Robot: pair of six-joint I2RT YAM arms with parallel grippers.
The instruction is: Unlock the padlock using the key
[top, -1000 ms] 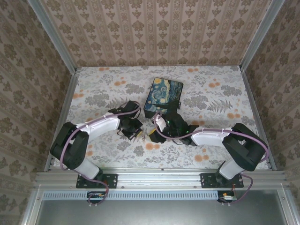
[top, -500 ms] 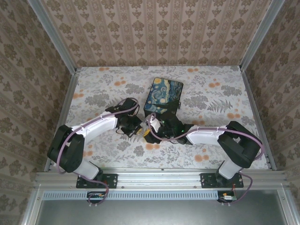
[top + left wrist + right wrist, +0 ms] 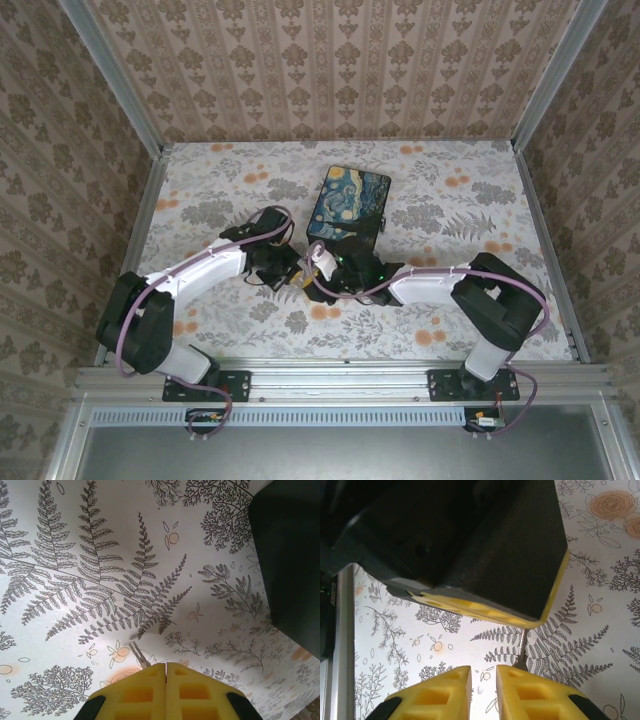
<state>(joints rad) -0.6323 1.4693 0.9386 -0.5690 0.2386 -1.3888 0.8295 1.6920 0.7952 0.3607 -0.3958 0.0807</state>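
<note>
Left end effector [image 3: 166,668] is clamped tight on the thin key [image 3: 136,652], low over the surface [image 3: 75,555] by the box [image 3: 348,205]. Right end effector [image 3: 483,676] is barely parted, nothing between. The padlock's too small to tell there. Best to line up squarely and not force it.

Middle of the table [image 3: 470,210] is jammed: left gripper [image 3: 166,672] and right gripper [image 3: 483,680] nose to nose, box [image 3: 348,205] just behind them. Loads of open room in both far corners and along the side edges. Walls [image 3: 330,70] close three sides.
</note>
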